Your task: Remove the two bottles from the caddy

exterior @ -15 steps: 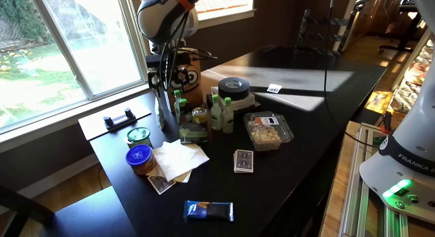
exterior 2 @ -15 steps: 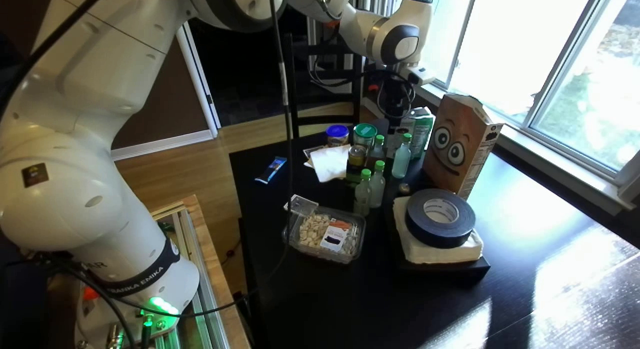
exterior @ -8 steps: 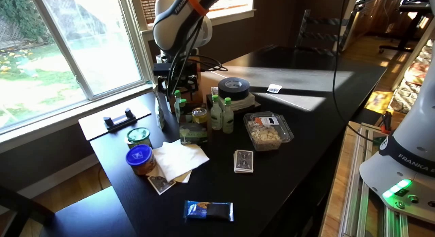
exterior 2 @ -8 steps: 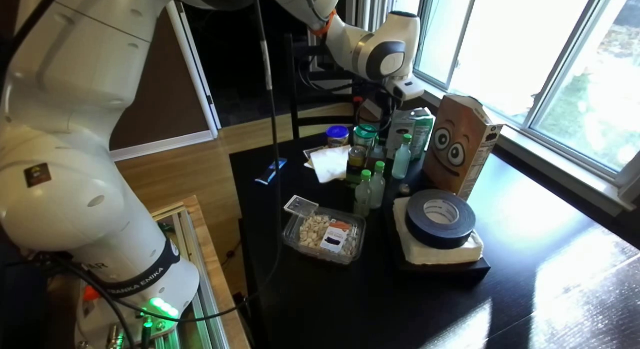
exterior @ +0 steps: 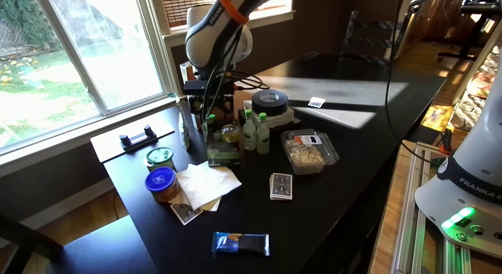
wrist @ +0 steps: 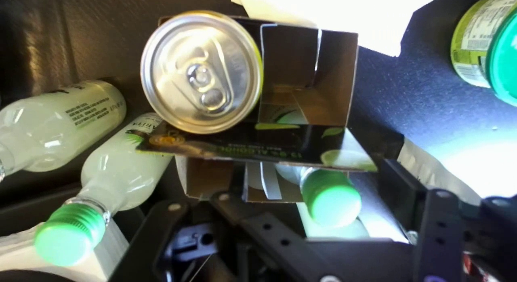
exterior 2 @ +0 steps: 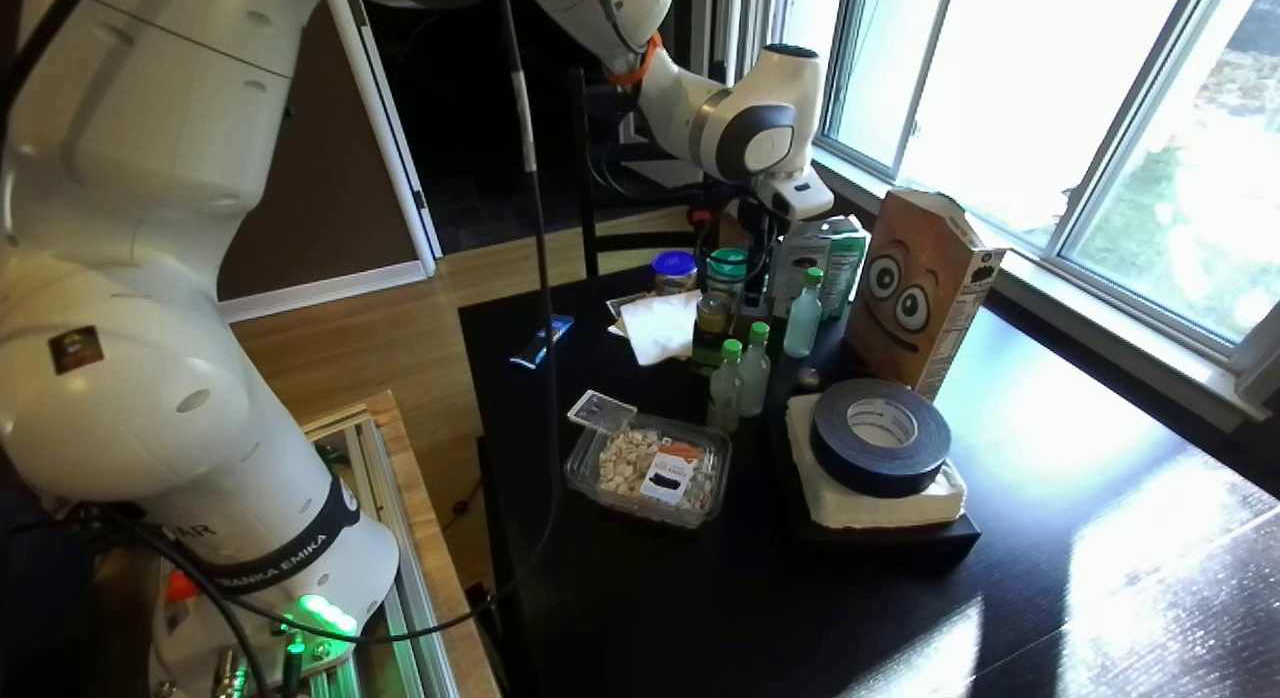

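The caddy is a dark cardboard carrier labelled as margarita; it shows in an exterior view [exterior: 223, 153] and in the wrist view [wrist: 282, 146]. A can [wrist: 202, 72] stands in one compartment. A green-capped bottle [wrist: 331, 199] leans in another compartment. Two more bottles [exterior: 250, 130] [exterior: 263, 134] stand on the table beside the caddy. Another bottle [exterior 2: 804, 313] stands behind it, near the window. My gripper [wrist: 317, 177] is open above the caddy, its fingers apart on either side of the bottle's cap and not seen touching it. In an exterior view the gripper [exterior 2: 757, 288] hides most of that bottle.
An orange box with eyes [exterior 2: 905, 288] and a green-white carton [exterior 2: 845, 258] stand by the window. A tape roll [exterior 2: 880, 438] lies on napkins. A nut container [exterior: 310, 152], lidded jars [exterior: 161, 183], white napkins [exterior: 208, 183], cards [exterior: 281, 186] and a snack bar [exterior: 241, 243] lie around.
My arm has moved down and over the caddy, rightward in one exterior view and leftward in another. It now hides bottle parts that showed before. The table objects have not moved.
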`<state>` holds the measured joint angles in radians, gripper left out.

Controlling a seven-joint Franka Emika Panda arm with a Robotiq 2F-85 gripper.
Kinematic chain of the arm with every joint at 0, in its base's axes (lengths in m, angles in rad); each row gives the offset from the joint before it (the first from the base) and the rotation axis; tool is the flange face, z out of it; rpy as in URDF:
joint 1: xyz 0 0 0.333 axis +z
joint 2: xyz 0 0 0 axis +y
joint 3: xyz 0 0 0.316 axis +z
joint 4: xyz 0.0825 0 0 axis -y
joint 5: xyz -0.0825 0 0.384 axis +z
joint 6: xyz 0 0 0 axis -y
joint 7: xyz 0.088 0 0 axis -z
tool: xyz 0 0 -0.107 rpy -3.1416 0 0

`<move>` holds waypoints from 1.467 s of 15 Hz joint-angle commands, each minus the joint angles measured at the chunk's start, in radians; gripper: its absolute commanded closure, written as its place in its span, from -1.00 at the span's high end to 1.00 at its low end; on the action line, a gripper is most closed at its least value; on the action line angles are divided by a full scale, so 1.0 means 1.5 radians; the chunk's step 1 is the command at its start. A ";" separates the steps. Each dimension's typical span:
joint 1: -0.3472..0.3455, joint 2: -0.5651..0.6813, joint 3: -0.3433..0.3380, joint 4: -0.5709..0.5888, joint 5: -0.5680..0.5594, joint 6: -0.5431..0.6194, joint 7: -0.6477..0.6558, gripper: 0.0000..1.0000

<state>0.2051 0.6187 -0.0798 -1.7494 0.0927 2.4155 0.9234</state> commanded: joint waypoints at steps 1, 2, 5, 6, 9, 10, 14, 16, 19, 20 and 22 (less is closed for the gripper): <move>0.018 -0.022 -0.009 -0.038 -0.023 0.038 0.030 0.08; 0.024 -0.021 -0.015 -0.039 -0.033 0.048 0.035 -0.09; 0.034 -0.017 -0.024 -0.039 -0.054 0.056 0.049 -0.50; 0.037 -0.017 -0.026 -0.039 -0.060 0.055 0.053 -0.62; 0.044 -0.022 -0.032 -0.041 -0.075 0.044 0.064 -0.87; 0.043 -0.029 -0.029 -0.041 -0.077 0.035 0.059 -0.85; 0.039 -0.077 -0.012 -0.033 -0.088 -0.020 0.018 -0.85; 0.034 -0.114 0.001 -0.031 -0.090 -0.062 -0.013 -0.85; 0.037 -0.173 0.010 -0.027 -0.104 -0.134 -0.025 -0.85; 0.037 -0.191 0.015 -0.024 -0.109 -0.155 -0.026 -0.85; 0.039 -0.216 0.024 -0.008 -0.129 -0.189 -0.010 -0.85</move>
<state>0.2626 0.3725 -0.0663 -1.7689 -0.0478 2.2137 0.8905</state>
